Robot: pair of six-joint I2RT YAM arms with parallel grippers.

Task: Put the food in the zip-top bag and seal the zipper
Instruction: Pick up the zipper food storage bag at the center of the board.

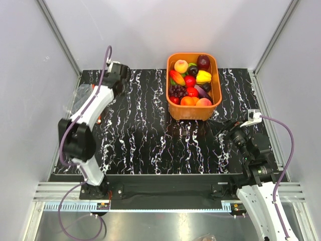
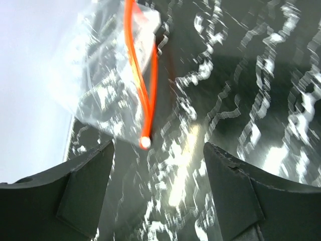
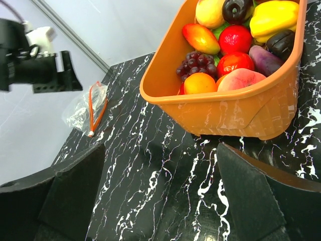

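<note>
The food sits in an orange basket (image 1: 213, 108): a purple grape bunch (image 1: 176, 91), an orange (image 1: 188, 101), red pieces and a yellow pepper (image 1: 203, 76). The right wrist view shows the same grapes (image 3: 195, 63) and orange (image 3: 199, 83). The clear zip-top bag (image 2: 100, 85) lies at the table's left edge, partly under the left arm (image 1: 80, 98). Its red-orange zipper (image 2: 145, 90) gapes, and its white end piece (image 2: 145, 142) lies just ahead of my fingers. My left gripper (image 2: 158, 201) is open and empty, just short of the bag. My right gripper (image 3: 160, 201) is open and empty in front of the basket (image 3: 225, 110).
The black marbled tabletop (image 1: 150, 135) is walled by grey panels on the left, back and right. The left gripper (image 1: 118, 84) hovers near the back left corner. The right gripper (image 1: 224, 133) is near the basket's front right corner. The bag also shows in the right wrist view (image 3: 80, 108).
</note>
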